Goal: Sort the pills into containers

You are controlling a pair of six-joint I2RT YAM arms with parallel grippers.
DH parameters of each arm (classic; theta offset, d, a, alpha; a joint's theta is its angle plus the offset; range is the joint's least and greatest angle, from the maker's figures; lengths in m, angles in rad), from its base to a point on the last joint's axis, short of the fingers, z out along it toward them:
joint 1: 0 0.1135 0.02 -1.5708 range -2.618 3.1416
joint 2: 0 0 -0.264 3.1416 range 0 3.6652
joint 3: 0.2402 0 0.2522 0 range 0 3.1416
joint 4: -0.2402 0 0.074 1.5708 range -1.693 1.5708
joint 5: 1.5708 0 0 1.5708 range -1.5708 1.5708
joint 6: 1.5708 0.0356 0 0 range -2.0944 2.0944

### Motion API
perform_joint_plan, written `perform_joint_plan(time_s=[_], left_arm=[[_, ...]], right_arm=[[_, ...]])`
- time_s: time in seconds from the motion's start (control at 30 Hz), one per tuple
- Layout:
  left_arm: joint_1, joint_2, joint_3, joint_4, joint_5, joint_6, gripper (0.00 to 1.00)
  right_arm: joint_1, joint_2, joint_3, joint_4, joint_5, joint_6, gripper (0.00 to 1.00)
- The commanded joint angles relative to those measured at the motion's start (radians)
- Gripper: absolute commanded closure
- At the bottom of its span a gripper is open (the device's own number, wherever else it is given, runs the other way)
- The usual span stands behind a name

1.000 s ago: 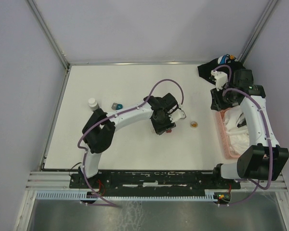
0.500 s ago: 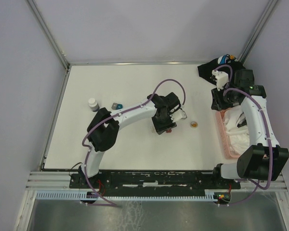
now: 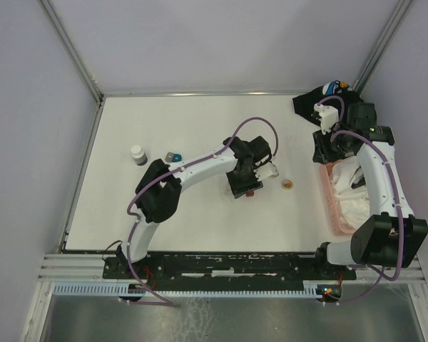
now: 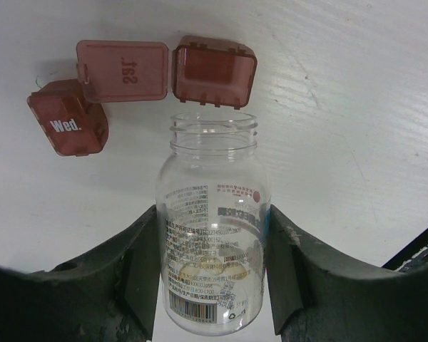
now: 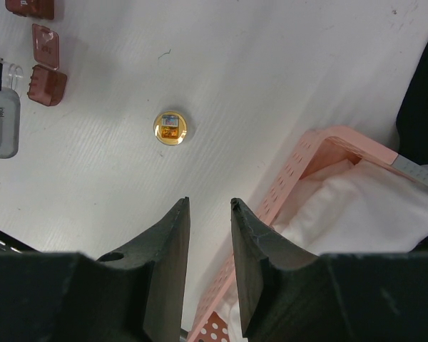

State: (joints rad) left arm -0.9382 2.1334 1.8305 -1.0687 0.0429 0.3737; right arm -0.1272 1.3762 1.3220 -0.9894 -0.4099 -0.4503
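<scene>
While the pills are being sorted, a white table (image 3: pixel 200 121) is seen with a pink basket (image 3: pixel 327 206) of white cloth at its right edge. Near the middle, the left gripper (image 4: pixel 212 235) is pressed on both sides of a clear bottle (image 4: pixel 214 178), whose uncapped mouth is pointed at the dark-red boxes. Pale yellowish shapes are seen through its label, but whether they are pills cannot be told. The right gripper (image 5: pixel 209 206) is held over the table beside the basket, its jaws a little apart and nothing between them. Just beyond the bottle mouth an open box (image 4: pixel 214 71) is lying with its lid folded flat beside it, and a closed box (image 4: pixel 68 121) marked "Wed." lies just beside that lid. A small amber-topped vial (image 5: pixel 170 128) stands apart, to the right of them. The pouring step is judged to be in hand. Next, the bottle must be tipped slowly, with its mouth kept over the open box, so that no pill is rolled onto the table.
</scene>
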Motion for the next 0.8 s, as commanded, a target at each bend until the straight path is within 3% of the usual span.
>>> perform_joint_plan(time_s=[0.0, 0.77], left_arm=[[-0.005, 0.014, 0.065, -0.052, -0.024, 0.037, 0.97], [-0.01, 0.053, 0.105, -0.094, -0.031, 0.04, 0.97]], right_arm=[[-0.006, 0.0, 0.026, 0.012, -0.017, 0.004, 0.62], [-0.012, -0.001, 0.028, 0.006, -0.032, 0.0, 0.62]])
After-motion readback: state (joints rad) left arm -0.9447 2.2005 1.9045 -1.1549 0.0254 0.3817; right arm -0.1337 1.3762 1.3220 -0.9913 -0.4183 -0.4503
